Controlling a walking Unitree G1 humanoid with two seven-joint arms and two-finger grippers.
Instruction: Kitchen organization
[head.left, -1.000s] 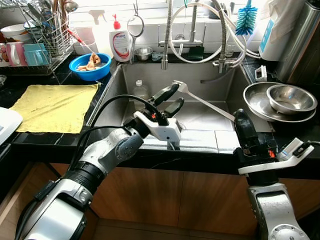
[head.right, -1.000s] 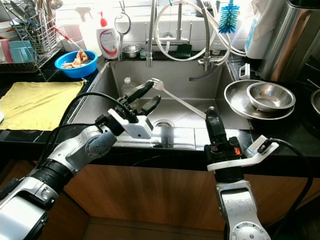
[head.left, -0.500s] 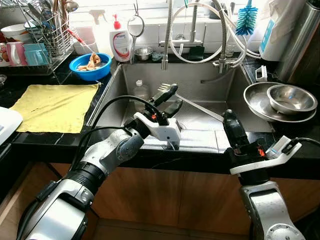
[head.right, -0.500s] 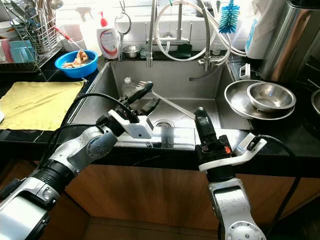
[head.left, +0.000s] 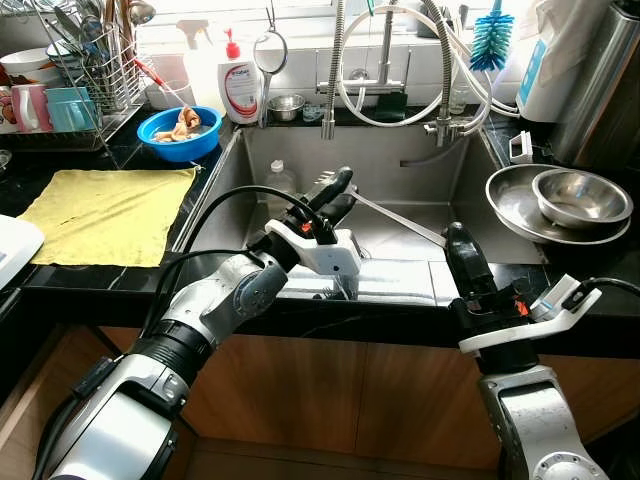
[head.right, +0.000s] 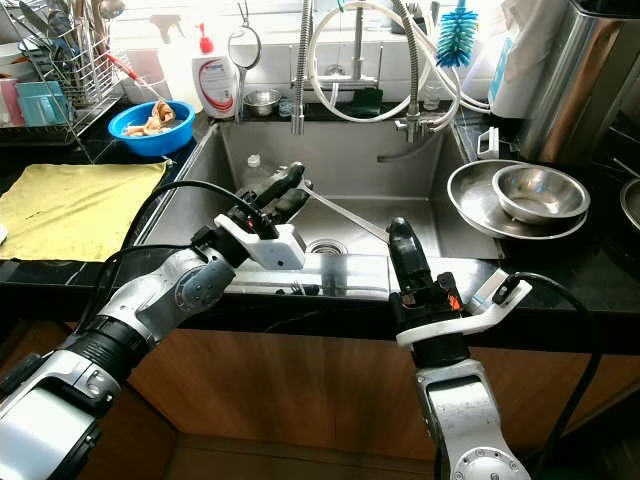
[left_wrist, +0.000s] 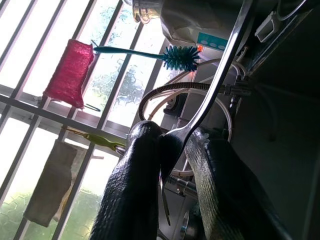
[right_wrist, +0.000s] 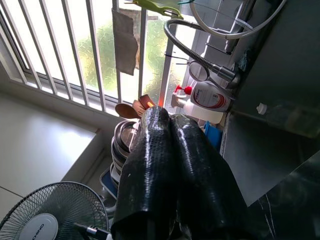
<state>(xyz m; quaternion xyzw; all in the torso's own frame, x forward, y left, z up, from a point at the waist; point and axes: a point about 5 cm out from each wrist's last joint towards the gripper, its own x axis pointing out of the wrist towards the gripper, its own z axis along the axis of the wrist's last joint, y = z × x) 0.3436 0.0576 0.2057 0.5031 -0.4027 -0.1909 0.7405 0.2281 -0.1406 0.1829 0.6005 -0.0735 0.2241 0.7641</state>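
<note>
Since a second ago the right gripper (head.left: 458, 240) has slid leftward along the counter (head.left: 590, 262) edge, jaws pressed together on the end of a fork's handle. The left gripper (head.left: 337, 193) clamps the fork (left_wrist: 210, 95) by its head over the sink (head.left: 400, 160), handle trailing rightward, likely for carrying.

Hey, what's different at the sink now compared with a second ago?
The left gripper has closed its fingers on the head of the fork over the sink; a second ago they were spread around it. The right gripper, fingers together, shifted toward the robot's left along the sink's front edge. The steel bowls, yellow cloth and blue bowl stayed put.
</note>
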